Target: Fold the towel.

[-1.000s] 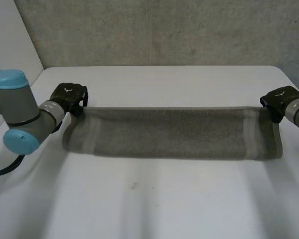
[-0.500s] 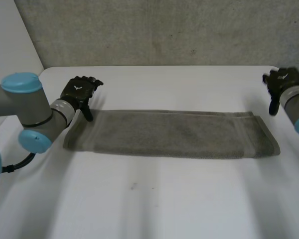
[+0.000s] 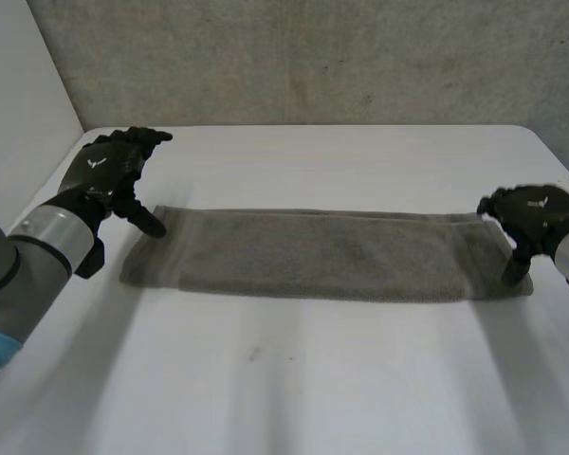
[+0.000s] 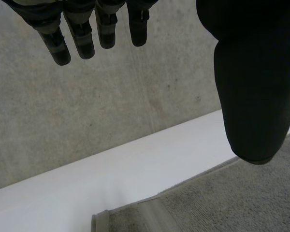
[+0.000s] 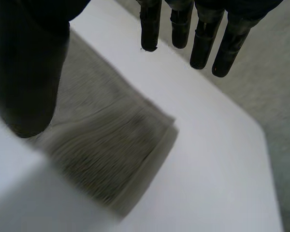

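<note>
White table [image 3: 294,398] up front, and across its middle lies the towel [image 3: 322,256] — grey, folded lengthwise into one long, narrow band, flat, with stacked layers showing at its right end. At the band's left end sits the left hand [image 3: 109,175]: fingers [image 4: 82,38] straight and side by side, thumb held apart and pointing down at the far corner, nothing pinched. At the right end, the right hand [image 3: 536,213] — fingers [image 5: 203,43] straight, thumb wide of them over the towel's end, holding nothing. Behind the table, a concrete wall [image 3: 313,57].
</note>
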Motion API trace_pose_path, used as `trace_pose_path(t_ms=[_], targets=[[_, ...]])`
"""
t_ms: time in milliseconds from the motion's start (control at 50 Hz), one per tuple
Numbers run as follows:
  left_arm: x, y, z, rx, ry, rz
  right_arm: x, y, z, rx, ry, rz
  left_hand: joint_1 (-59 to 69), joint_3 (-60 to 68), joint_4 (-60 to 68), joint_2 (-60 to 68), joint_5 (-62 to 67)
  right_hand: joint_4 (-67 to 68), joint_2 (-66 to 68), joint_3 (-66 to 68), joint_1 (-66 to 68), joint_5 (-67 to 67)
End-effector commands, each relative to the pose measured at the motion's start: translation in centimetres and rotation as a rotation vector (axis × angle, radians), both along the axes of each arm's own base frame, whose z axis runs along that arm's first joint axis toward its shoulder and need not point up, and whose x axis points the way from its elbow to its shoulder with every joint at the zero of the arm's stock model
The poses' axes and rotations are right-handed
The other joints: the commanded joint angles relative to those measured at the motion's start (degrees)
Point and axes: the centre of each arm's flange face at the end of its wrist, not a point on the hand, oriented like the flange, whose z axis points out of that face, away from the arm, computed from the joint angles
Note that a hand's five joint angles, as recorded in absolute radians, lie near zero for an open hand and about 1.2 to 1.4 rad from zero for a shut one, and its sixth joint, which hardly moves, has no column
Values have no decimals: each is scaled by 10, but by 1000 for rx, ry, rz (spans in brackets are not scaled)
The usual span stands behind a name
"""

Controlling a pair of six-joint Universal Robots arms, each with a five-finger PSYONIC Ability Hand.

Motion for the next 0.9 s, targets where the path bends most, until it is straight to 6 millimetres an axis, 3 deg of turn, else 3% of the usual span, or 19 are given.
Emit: trace_pose_path(t_ms=[20, 60, 280, 300, 320, 360, 420, 480, 580, 680, 800, 820, 840, 860, 880, 900], targets=[[0, 6, -13, -19, 22, -3, -11, 1, -27, 59, -19, 27, 0, 5, 6, 5, -16, 57, 61, 55, 52, 49], [0, 7, -15, -17, 23, -3, -12, -4, -42, 44, -20, 42, 0, 5, 6, 5, -16, 109, 113, 107, 103, 101], [1, 6, -22, -3, 23, 1, -23, -24, -69, 5, 28, 29, 0, 5, 6, 5, -16, 286, 290, 283, 280, 278], [1, 6, -22, -2, 23, 1, -27, -27, -71, 7, 39, 20, 0, 5, 6, 5, -16, 373, 377, 370, 367, 364], [1, 6, -23, -1, 23, -1, -27, -27, -71, 7, 39, 20, 0, 5, 6, 5, -16, 374, 378, 371, 368, 365], [1, 7, -23, 1, 23, 1, -36, -35, -75, 12, 60, -8, 0, 5, 6, 5, -16, 553, 557, 551, 547, 545], [1, 8, -25, 6, 23, -1, -47, -41, -79, 28, 85, -52, 0, 5, 6, 5, -16, 640, 644, 638, 634, 632], [2, 9, -26, 12, 22, -1, -53, -44, -81, 37, 98, -74, 0, 5, 6, 5, -16, 640, 644, 638, 635, 632], [2, 9, -27, 14, 23, 1, -88, -58, -77, 36, 166, -174, 0, 5, 6, 5, -16, 640, 644, 638, 635, 632], [2, 9, -27, 14, 23, 3, -110, -66, -71, 22, 194, -215, 0, 5, 6, 5, -16, 640, 644, 638, 635, 632], [2, 9, -27, 12, 23, 1, -107, -62, -71, 38, 165, -184, 0, 5, 6, 5, -16, 640, 644, 638, 635, 632], [2, 9, -27, 12, 23, 1, -102, -59, -72, 38, 140, -142, 0, 5, 6, 5, -16, 513, 517, 510, 507, 505], [2, 9, -27, 14, 23, 1, -94, -54, -73, 41, 102, -89, 0, 5, 6, 5, -16, 253, 257, 251, 248, 245], [2, 9, -27, 12, 23, 1, -94, -54, -73, 41, 102, -89, 0, 5, 6, 5, -16, 251, 255, 248, 245, 243], [2, 9, -27, 12, 23, 1, -87, -49, -72, 38, 58, -32, 0, 5, 6, 5, -16, 131, 135, 129, 125, 123], [2, 9, -27, 12, 23, 1, -81, -44, -70, 32, 23, 15, 0, 5, 6, 5, -16, 111, 115, 109, 106, 103]])
